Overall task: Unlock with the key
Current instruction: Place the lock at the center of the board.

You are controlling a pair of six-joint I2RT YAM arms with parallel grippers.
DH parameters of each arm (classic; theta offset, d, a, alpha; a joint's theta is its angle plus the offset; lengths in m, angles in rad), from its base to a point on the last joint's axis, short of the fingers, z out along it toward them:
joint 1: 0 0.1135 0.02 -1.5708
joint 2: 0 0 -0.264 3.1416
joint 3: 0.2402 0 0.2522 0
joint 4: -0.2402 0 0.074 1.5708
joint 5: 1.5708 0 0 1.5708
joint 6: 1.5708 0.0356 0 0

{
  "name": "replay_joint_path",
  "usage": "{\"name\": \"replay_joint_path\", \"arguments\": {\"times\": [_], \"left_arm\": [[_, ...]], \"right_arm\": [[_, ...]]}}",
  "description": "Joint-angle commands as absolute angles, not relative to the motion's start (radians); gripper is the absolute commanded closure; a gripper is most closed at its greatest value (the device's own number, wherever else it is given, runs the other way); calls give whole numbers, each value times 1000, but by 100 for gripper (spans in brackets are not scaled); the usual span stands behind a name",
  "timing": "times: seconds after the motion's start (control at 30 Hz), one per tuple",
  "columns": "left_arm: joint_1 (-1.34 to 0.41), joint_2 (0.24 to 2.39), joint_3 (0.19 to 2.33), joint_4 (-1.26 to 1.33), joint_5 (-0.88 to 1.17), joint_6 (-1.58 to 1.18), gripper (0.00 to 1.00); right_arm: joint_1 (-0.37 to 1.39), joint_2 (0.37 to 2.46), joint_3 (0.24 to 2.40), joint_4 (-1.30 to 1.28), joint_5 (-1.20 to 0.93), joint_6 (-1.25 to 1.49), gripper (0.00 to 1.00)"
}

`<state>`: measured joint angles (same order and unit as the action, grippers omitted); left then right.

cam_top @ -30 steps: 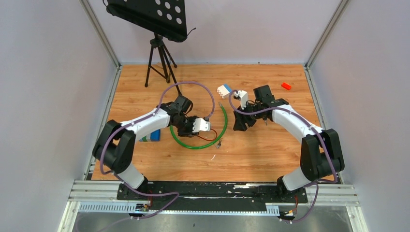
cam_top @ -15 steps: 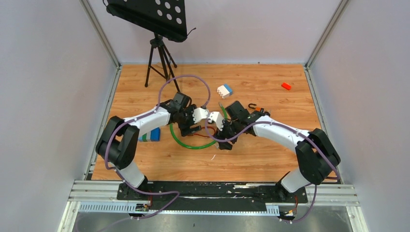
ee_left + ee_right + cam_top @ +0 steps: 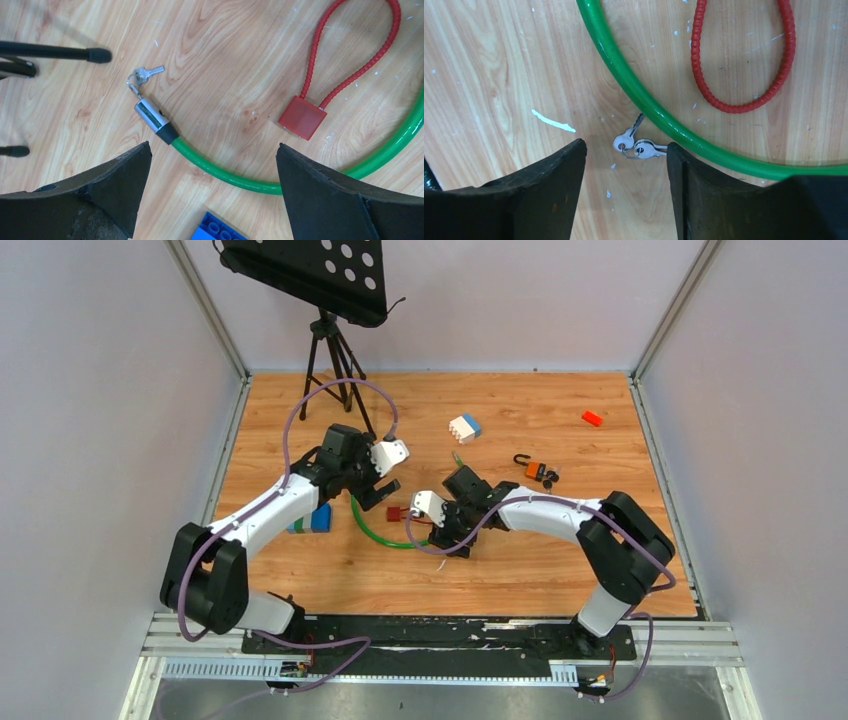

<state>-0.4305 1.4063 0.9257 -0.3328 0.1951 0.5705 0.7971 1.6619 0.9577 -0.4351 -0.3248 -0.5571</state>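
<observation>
The left gripper (image 3: 212, 150) hangs spread wide, holding nothing. At its ten o'clock lies the silver lock barrel (image 3: 152, 117) of a green looped cable (image 3: 220, 172), small silver keys (image 3: 145, 75) at its tip, seemingly inserted; a red ribbed cable padlock (image 3: 302, 117) lies at two o'clock. The right gripper (image 3: 625, 147), half open and empty, hovers over a ringed pair of silver keys (image 3: 644, 148) beside the cable.

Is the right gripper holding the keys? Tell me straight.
No, the keys lie flat on the wooden table, in the gap between the parted fingers of the right gripper, not clamped.
</observation>
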Motion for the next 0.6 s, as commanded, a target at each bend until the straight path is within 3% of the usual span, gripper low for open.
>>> {"name": "replay_joint_path", "arguments": {"times": [0.0,0.2,0.5,0.57], "left_arm": [[-414,1343,899,-338,174,528,0],[-414,1320,888,-338,175,529,0],[-414,1283,874,-316,238,534,0],[-414,1278,868,-316,294,546,0]], "right_arm": [[808,1696,969,-368,-280,-602,41],[812,1722,985,-378,-265,-599,56],[811,1684,980,-404,-273,-595,96],[808,1662,993,-425,-291,-595,100]]}}
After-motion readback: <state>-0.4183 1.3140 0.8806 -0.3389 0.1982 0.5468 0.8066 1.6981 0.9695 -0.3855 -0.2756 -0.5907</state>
